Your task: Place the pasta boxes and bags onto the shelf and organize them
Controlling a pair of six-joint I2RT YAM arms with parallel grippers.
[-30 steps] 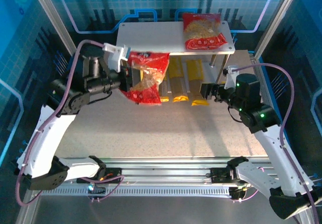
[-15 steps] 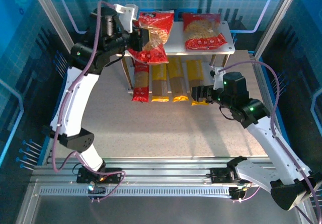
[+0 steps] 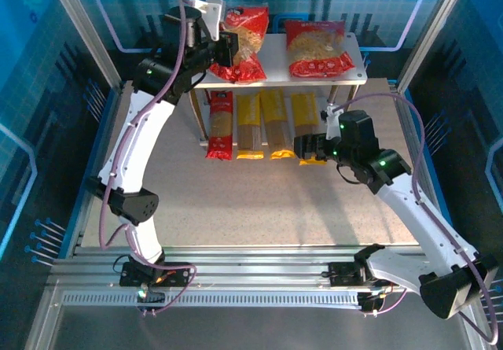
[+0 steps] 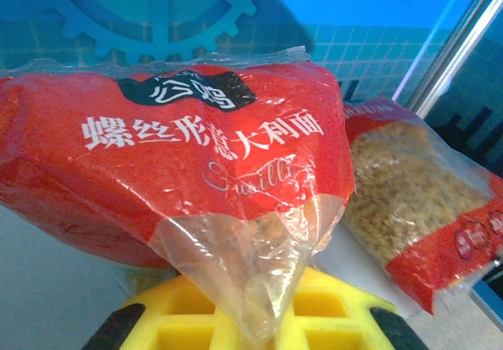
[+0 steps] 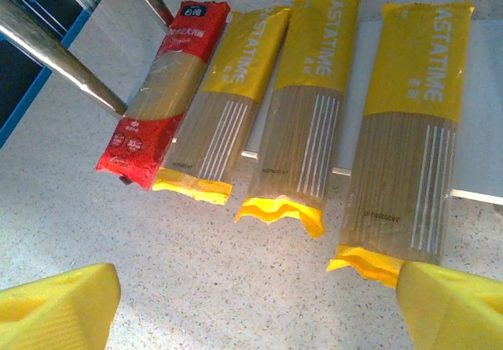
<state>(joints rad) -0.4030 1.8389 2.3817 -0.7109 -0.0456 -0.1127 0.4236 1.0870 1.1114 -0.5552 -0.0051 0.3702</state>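
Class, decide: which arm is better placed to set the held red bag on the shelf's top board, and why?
Left. The left end effector is shut on the bag, above the top board beside the other bag. The right end effector is open, low by the spaghetti packs.

**Q:** Arm finish?
**A:** Left arm (image 3: pixel 135 145) and right arm (image 3: pixel 420 220): white link shells, black joint housings, several green lamps (image 3: pixel 380 160) per arm. Bases (image 3: pixel 350 271) at 6 o'clock in the top view.

**Q:** Cabling and end fittings?
**A:** A purple cable (image 3: pixel 182 27) runs along each arm. White camera bracket (image 3: pixel 208 8) at the wrist. Yellow finger pads (image 4: pixel 173 326) with moulded recesses.
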